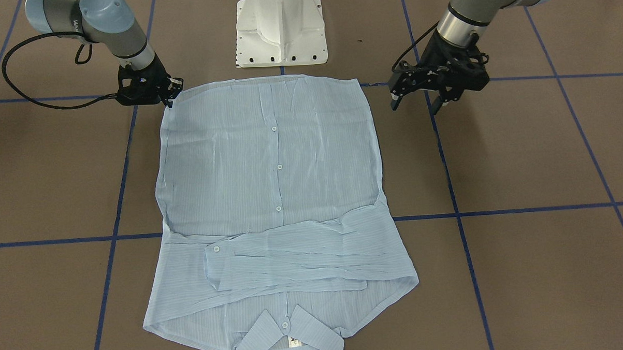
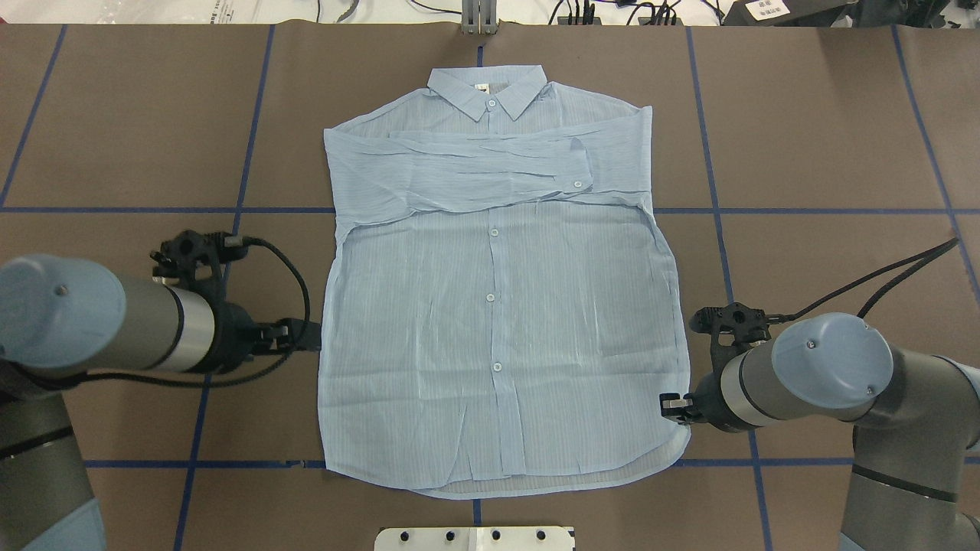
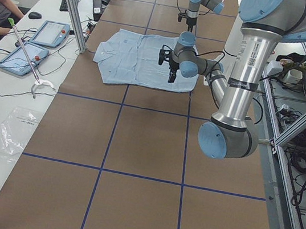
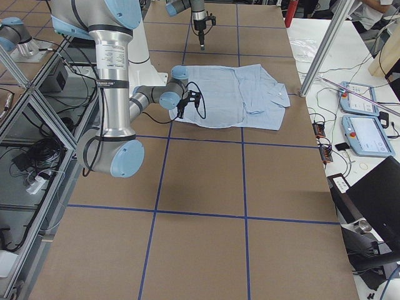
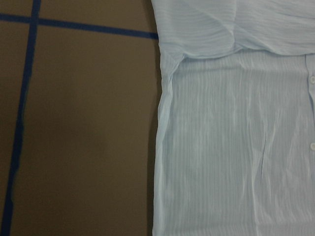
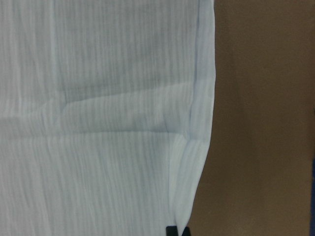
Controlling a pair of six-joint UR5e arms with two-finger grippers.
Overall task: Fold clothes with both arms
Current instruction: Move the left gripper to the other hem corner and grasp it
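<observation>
Front-facing view: the shirt (image 1: pixel 269 161) lies flat on the brown surface (image 1: pixel 523 152), collar away from the robot. The right hand (image 1: pixel 169 92) is clamped on its hem corner. The left hand (image 1: pixel 415 103), fingers apart, hangs clear of the opposite side.

Overhead: each hand sits at a side edge.

Right wrist: black fingertips (image 6: pixel 170 230) pinch the edge.

A brown table (image 2: pixel 115 115) is marked into big squares by blue tape lines (image 2: pixel 153 209). Along one long side runs a white bench (image 3: pixel 5 104) holding two tablets (image 3: pixel 51 33) and a clear plastic bag (image 3: pixel 15 131). A slanted metal post (image 3: pixel 71 4) rises from its edge. The light is even and soft.
</observation>
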